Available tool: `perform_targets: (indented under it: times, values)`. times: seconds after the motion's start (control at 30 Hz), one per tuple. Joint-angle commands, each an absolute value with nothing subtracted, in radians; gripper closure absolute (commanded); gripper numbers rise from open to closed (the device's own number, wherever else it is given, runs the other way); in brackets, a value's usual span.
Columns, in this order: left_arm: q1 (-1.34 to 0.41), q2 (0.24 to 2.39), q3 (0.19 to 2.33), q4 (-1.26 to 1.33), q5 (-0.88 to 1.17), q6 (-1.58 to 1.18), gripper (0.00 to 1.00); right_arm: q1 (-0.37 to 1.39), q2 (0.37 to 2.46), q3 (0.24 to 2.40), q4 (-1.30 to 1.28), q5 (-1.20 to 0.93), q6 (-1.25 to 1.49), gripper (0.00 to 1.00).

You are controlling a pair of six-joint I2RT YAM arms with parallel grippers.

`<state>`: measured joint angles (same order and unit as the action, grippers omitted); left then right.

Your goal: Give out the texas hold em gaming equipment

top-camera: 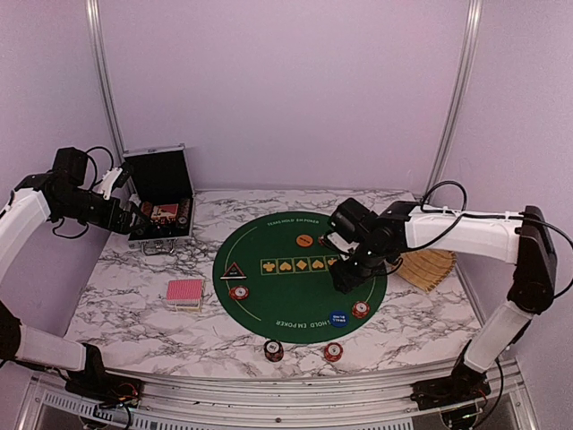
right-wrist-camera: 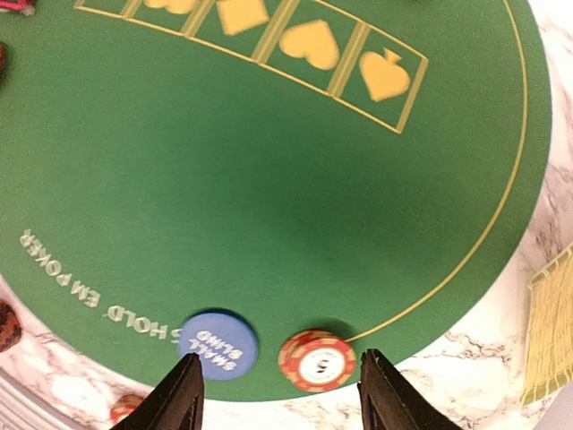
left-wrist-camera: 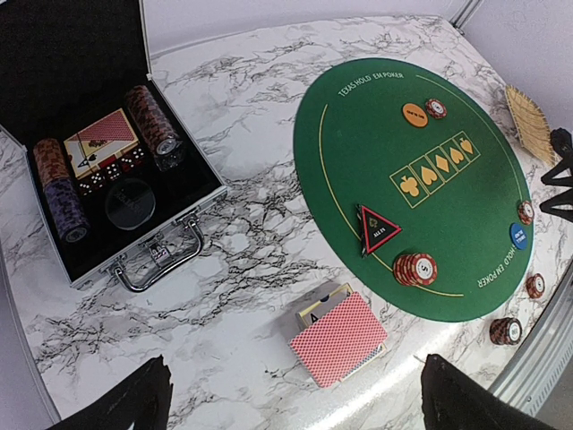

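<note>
A deck of pink-red-backed playing cards (left-wrist-camera: 340, 336) (top-camera: 185, 292) lies on the marble left of the green mat (top-camera: 295, 296). On the mat are a black triangular marker (left-wrist-camera: 378, 230), a stack of dark-red chips (left-wrist-camera: 414, 268), an orange button (top-camera: 304, 240), a blue button (right-wrist-camera: 218, 344) and a single chip (right-wrist-camera: 317, 360). My right gripper (right-wrist-camera: 280, 396) hangs open above the mat; the chip lies free on the mat below its fingers. My left gripper (left-wrist-camera: 295, 408) is wide open and holds nothing, up near the case.
An open silver-edged black case (left-wrist-camera: 134, 228) at the back left holds more chips and a card deck. Two chip piles (top-camera: 274, 349) (top-camera: 333, 351) sit off the mat near the front edge. A fanned wooden piece (top-camera: 428, 267) lies right of the mat.
</note>
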<state>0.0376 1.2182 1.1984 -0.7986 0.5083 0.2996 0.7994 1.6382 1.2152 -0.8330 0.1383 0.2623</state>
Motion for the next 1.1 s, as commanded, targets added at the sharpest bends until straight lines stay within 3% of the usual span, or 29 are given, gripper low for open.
perform_targets:
  times: [0.0,0.3,0.47,0.73,1.07]
  values:
    - [0.041,1.209,1.224,-0.830,0.525,0.305,0.01,0.910,1.651,1.323,-0.920,0.121,0.271,0.38]
    - [0.041,1.200,1.229,-0.835,0.518,0.305,0.01,1.128,1.794,1.533,-0.902,-0.063,0.206,0.20]
    - [0.041,1.194,1.231,-0.841,0.514,0.308,0.01,1.194,1.886,1.576,-0.920,-0.082,0.171,0.16]
    - [0.040,1.192,1.233,-0.845,0.518,0.313,0.01,1.229,1.958,1.586,-0.908,-0.094,0.151,0.15]
    - [0.041,1.187,1.238,-0.854,0.507,0.322,0.01,1.234,2.023,1.604,-0.881,-0.118,0.131,0.22]
